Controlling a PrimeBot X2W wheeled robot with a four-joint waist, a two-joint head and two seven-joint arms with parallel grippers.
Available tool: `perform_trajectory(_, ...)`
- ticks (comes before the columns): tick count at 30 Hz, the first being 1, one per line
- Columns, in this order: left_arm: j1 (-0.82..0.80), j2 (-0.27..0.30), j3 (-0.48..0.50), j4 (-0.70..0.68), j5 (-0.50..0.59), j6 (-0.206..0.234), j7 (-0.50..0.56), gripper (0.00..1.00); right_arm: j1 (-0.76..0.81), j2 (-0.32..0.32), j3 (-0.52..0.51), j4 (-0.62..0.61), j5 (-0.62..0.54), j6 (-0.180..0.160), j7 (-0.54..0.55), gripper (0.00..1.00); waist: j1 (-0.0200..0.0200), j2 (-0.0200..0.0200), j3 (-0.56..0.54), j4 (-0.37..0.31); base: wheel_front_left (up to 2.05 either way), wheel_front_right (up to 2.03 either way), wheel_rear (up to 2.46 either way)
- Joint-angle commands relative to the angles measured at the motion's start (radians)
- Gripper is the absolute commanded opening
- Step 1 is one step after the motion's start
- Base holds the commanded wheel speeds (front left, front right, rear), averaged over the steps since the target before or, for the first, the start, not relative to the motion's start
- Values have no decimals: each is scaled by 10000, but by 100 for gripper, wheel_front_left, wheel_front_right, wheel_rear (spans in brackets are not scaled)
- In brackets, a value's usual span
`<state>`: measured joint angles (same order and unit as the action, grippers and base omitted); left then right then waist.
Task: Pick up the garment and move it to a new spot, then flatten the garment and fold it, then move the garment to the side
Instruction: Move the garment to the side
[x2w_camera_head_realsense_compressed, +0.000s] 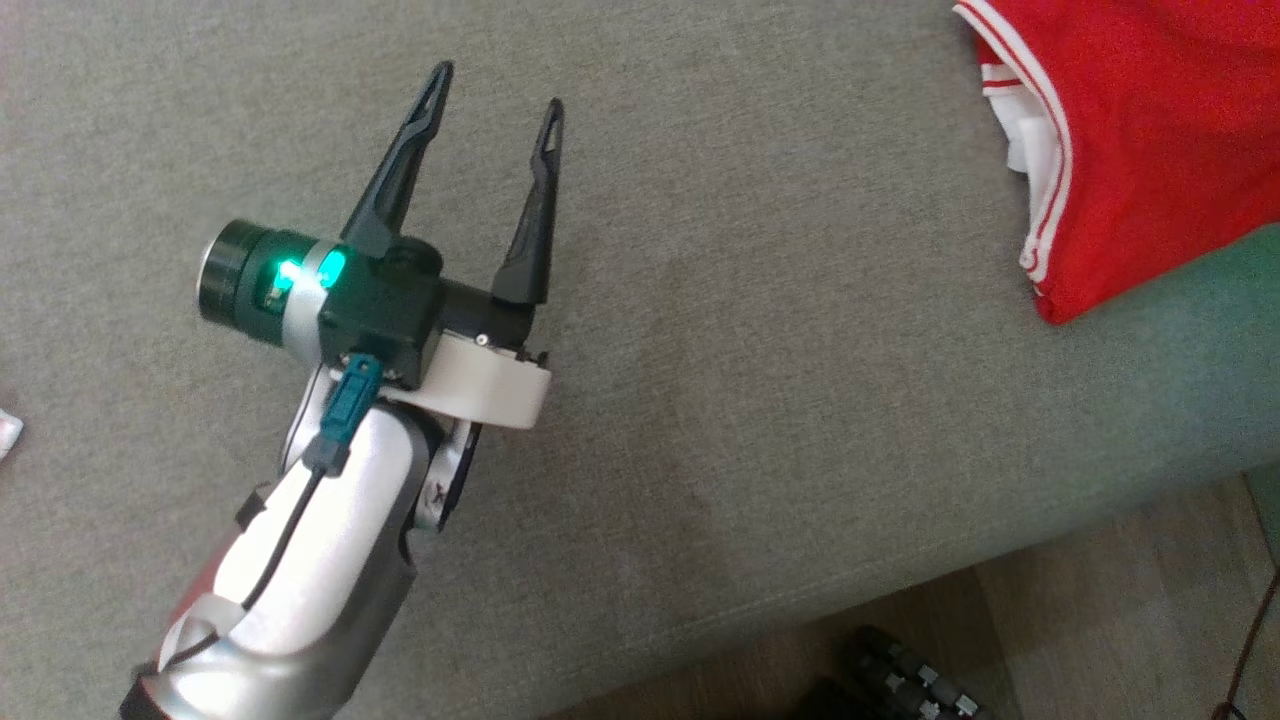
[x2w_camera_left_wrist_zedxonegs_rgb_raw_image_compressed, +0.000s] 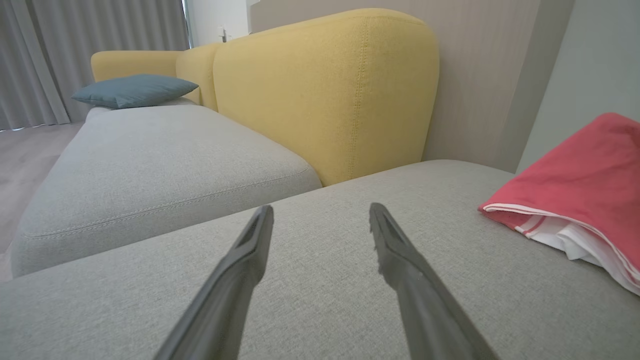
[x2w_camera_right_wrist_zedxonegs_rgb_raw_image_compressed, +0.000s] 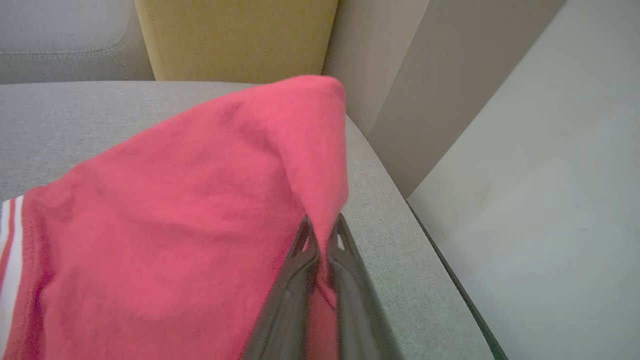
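**Left claw open over bare seat, right claw pinching the red garment**

The left claw's 2 dark fingers stand wide apart with nothing between them, above the middle of the grey seat cushion. The right claw's 2 fingers are pressed together on a fold of the garment, which rises to a peak above the pinch.

The garment is by the cushion's right edge, well apart from the left claw. The stretch of cushion between them is bare fabric. In the head view the cushion's front edge runs slantwise from the bottom middle to the right side, with wood floor beyond it. In the right wrist view the cushion's right edge drops off just beside the pinch, against a pale wall panel.

The head view cuts the garment off at its top right corner, showing white trim stripes and a white inner layer. The right claw's fingertips are partly buried in cloth. A dark, knobbed thing at the bottom edge is too cropped to name, as is a white scrap at the left edge.

A yellow backrest closes the cushion's far side. Past it lies a 2nd grey seat carrying a blue pillow, with grey curtains behind.
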<state>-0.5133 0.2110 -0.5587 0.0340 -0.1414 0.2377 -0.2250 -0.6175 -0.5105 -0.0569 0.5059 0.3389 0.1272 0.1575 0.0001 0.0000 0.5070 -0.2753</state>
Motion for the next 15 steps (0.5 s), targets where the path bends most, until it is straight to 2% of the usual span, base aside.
perform_trajectory(1,-346,19,225,-391,144,-9,11,100,-160,-418,-124,-28,-95,35,-95,0,-1,0,161,80,0,0,0)
perform_trajectory(7,-680,-34,128,-414,200,-87,-59,100,-480,-590,-245,811,-240,35,-361,0,-1,0,631,325,0,0,0)
perform_trajectory(9,-750,-56,107,-358,195,-108,-100,100,-593,-590,-324,1093,-336,35,-504,26,-1,0,713,396,0,0,0)
perform_trajectory(10,-769,-76,99,-321,181,-115,-122,100,-631,-566,-358,1204,-403,35,-593,44,-1,0,729,435,0,0,0)
perform_trajectory(11,-780,-102,96,-285,167,-109,-143,100,-656,-540,-394,1296,-484,35,-713,69,-1,0,733,465,0,0,0)
perform_trajectory(12,-781,-125,96,-253,151,-99,-165,100,-656,-522,-445,1399,-610,35,-826,100,-1,0,726,491,0,0,0)
perform_trajectory(15,-734,-188,125,-139,59,-78,-231,100,-591,-435,-606,1691,-941,35,-1197,100,-1,0,610,567,0,0,0)
